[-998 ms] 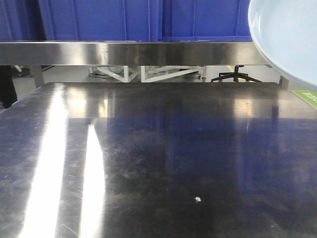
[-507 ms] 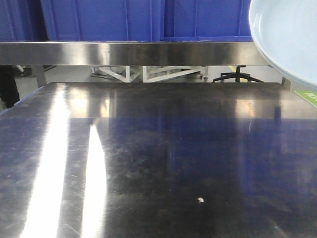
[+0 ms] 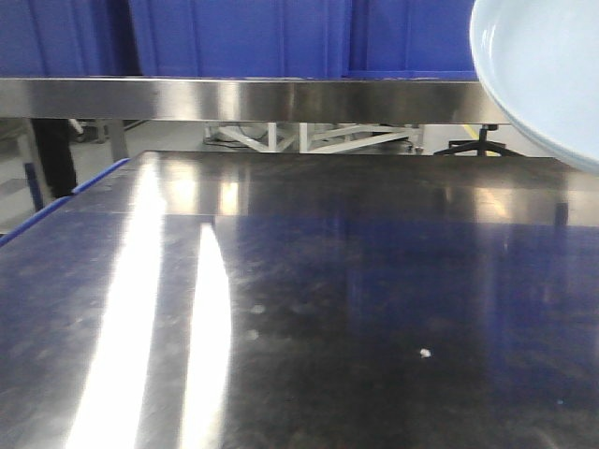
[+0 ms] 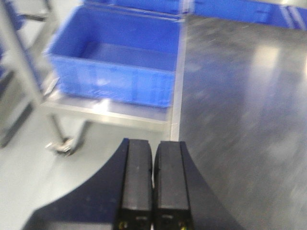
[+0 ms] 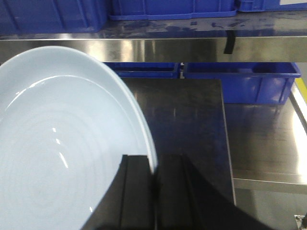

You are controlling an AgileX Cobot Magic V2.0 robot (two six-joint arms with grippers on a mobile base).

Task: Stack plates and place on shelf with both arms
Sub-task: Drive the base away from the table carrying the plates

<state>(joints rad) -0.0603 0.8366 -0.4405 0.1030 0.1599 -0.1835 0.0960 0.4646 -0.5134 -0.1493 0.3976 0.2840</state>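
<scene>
The right gripper (image 5: 154,167) pinches the right rim of the plate (image 5: 57,153), perhaps a stacked pair, with the shelf rail (image 5: 168,49) straight ahead, farther and higher. The left gripper (image 4: 153,187), closed on nothing, hangs left of the tabletop (image 4: 240,96).

One plate (image 5: 57,143), two pincers (image 4: 153,153) (image 5: 154,165), several blue crates (image 4: 120,62).

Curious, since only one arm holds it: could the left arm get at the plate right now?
Probably not as it stands. The left gripper is shut and faces a blue crate, with no plate in its view. The plate is pinched by the right gripper.
</scene>
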